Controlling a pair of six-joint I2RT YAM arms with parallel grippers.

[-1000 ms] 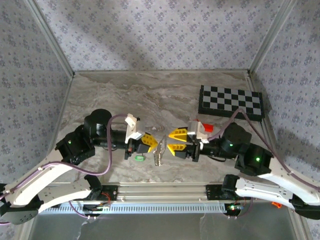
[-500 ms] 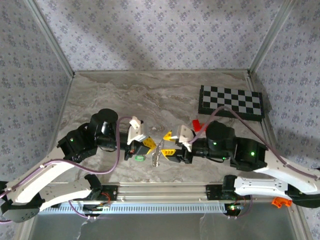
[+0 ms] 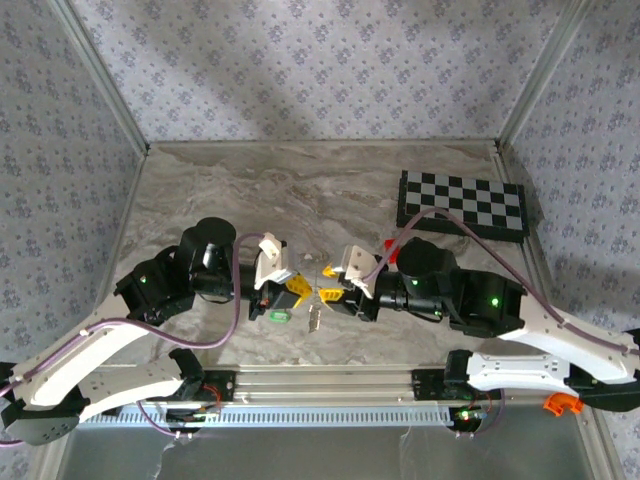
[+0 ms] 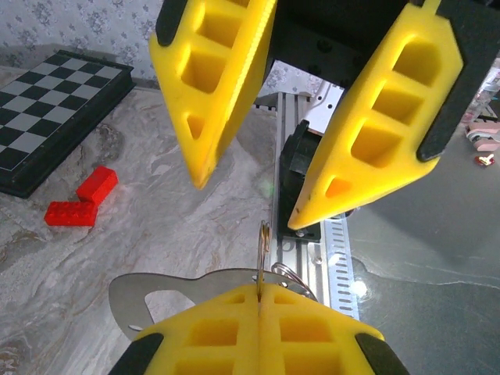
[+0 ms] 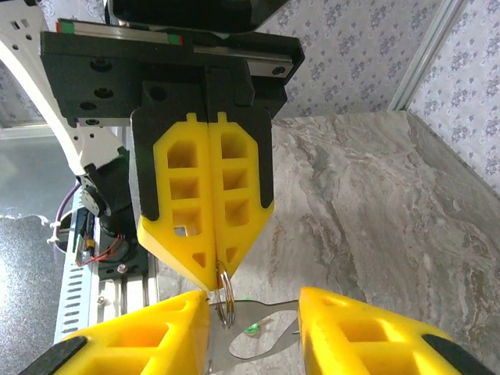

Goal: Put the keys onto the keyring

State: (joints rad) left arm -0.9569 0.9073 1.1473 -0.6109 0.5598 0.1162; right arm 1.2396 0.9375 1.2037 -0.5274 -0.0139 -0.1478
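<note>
Your left end effector (image 5: 212,281) is clamping the keyring (image 5: 223,298), right end effector (image 5: 254,312) is gaping; you're needing a slow, square approach.

Each arm has a white moulded lower link, the left arm (image 3: 100,345) and the right arm (image 3: 545,345) alike, set on a black base clamp (image 3: 188,368) and joined by rounded black joint housings (image 3: 205,255), each with a small green light (image 3: 148,281). A mauve cable (image 3: 233,300) loops along each arm to a white wrist bracket (image 3: 268,256). The left gripper (image 5: 215,275) has wedge-shaped yellow fingers (image 5: 187,203) pierced by rectangular cells and edged in black, mounted on a black carriage (image 5: 101,86) with round screw holes (image 5: 103,93) under a silver rail (image 5: 172,45). The right gripper (image 4: 250,199) has matching fingers.
</note>
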